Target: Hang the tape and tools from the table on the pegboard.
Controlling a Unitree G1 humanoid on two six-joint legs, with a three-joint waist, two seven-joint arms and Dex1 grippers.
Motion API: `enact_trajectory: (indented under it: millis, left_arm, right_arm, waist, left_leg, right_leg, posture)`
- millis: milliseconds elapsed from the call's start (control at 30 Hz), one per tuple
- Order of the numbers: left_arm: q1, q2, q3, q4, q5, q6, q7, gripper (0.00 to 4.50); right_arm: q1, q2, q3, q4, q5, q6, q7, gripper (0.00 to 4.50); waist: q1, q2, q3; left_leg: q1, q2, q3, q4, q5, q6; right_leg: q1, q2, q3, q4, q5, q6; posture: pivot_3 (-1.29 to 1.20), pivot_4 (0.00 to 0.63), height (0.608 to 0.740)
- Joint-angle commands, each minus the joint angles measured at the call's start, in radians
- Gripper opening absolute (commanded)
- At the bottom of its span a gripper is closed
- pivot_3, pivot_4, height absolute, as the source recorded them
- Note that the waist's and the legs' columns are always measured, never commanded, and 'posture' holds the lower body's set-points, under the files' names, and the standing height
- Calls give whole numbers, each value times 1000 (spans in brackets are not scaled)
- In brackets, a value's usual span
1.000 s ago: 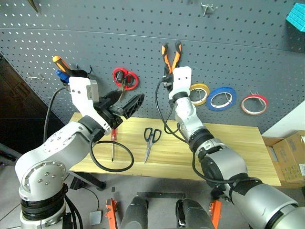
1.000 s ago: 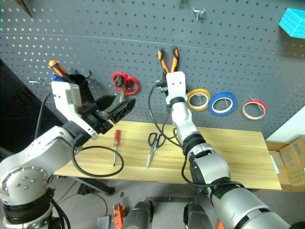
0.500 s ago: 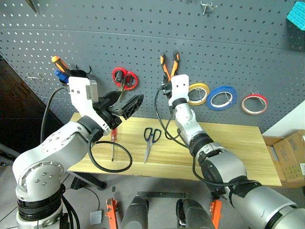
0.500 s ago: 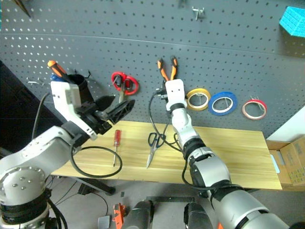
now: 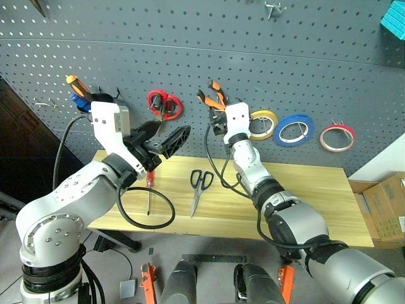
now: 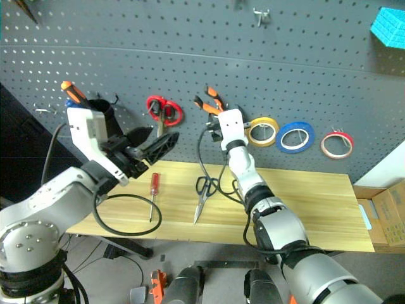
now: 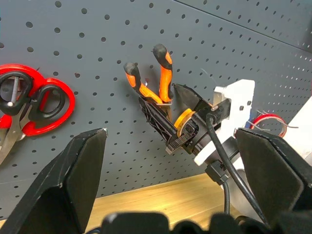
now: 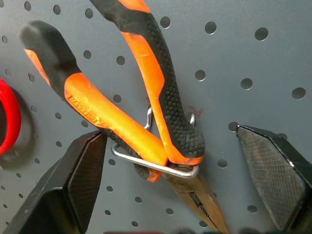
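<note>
My right claw (image 8: 170, 180) stands released with its fingers either side of the pliers (image 8: 146, 97), which hang tilted in a wire hook (image 8: 156, 163) on the pegboard (image 5: 316, 63); my left claw (image 5: 166, 140) is spread too, holding nothing. The dark-handled scissors (image 5: 200, 183) and red-handled screwdriver (image 5: 150, 183) lie on the table (image 5: 304, 196), the red tape (image 5: 337, 138) hangs already. Backing out crooked, a finger could snag a handle and drag the pliers off.

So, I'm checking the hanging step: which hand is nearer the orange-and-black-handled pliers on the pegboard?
Right. The right hand sits open right at the orange-and-black-handled pliers, one finger either side. The left hand hovers off to their left, above the table.
</note>
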Motion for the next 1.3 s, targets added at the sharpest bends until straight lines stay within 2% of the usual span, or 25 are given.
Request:
enact_trajectory:
  millis: [33,67,167,400,533,667,800,967,1133,1300]
  left_arm:
    - [-19,0,-3,-7,2,-28,-11,4500]
    - [-20,-1,-7,-6,4,-30,-12,4500]
    - [-28,-13,-30,13,28,-40,-21,4500]
    - [-37,-29,-72,60,119,-48,-56,4500]
    - [-54,-26,-143,132,246,-52,-99,4500]
    - [-73,-40,-237,241,409,-78,-129,4500]
    - [-91,-89,-332,376,577,-144,-164,4500]
    - [-113,-166,-454,551,760,-241,-237,4500]
    - [-110,-203,-494,661,873,-269,-287,4500]
    - [-98,-214,-490,736,968,-240,-273,4500]
  right_arm:
    - [26,-22,7,-85,1,-20,48,4468]
    - [48,-28,12,-119,1,-18,71,4468]
    - [211,-69,54,-406,21,43,207,4468]
    - [482,-155,109,-1014,116,397,419,4468]
    - [595,-265,125,-1307,217,650,564,4468]
    - [671,-393,129,-1506,322,830,695,4468]
    - [728,-549,155,-1609,352,906,826,4468]
    - [758,-652,145,-1600,339,933,878,4468]
    - [733,-704,152,-1610,316,974,892,4468]
    - [694,-715,136,-1637,351,1039,905,4468]
  waist:
    - [0,0,0]
    - [1,0,0]
    - [2,1,0]
    - [-9,6,4]
    - [-26,7,5]
    - [-31,10,8]
    - [-50,11,12]
    - [-70,10,25]
    - [-101,7,31]
    - [-122,7,36]
  left_leg:
    - [0,0,0,0,0,0]
    - [0,0,0,0,0,0]
    - [-1,0,0,-1,0,0]
    - [-1,0,0,-4,0,0]
    - [-1,0,0,-3,0,0]
    - [-1,0,1,-3,0,0]
    - [-2,-1,3,-3,-1,0]
    - [-4,-2,3,-3,-1,0]
    - [-12,-2,4,-3,-1,0]
    - [-13,-1,4,-3,-1,0]
  right_leg:
    - [0,0,0,0,0,0]
    - [0,0,0,0,0,0]
    - [0,0,0,-1,-1,0]
    - [-2,0,0,0,-5,1]
    - [-2,0,0,1,-5,1]
    - [-2,-1,1,0,-5,1]
    - [-3,-2,2,-1,-5,2]
    - [-4,-3,1,-2,-6,3]
    - [-14,-3,2,1,-5,5]
    - [-16,-2,2,2,-3,10]
  posture:
    - [292,156,740]
    - [292,156,740]
    - [253,167,740]
    - [192,181,740]
    - [146,190,740]
    - [95,201,740]
    - [41,212,740]
    - [-4,229,740]
    - [-45,240,740]
    - [-62,249,740]
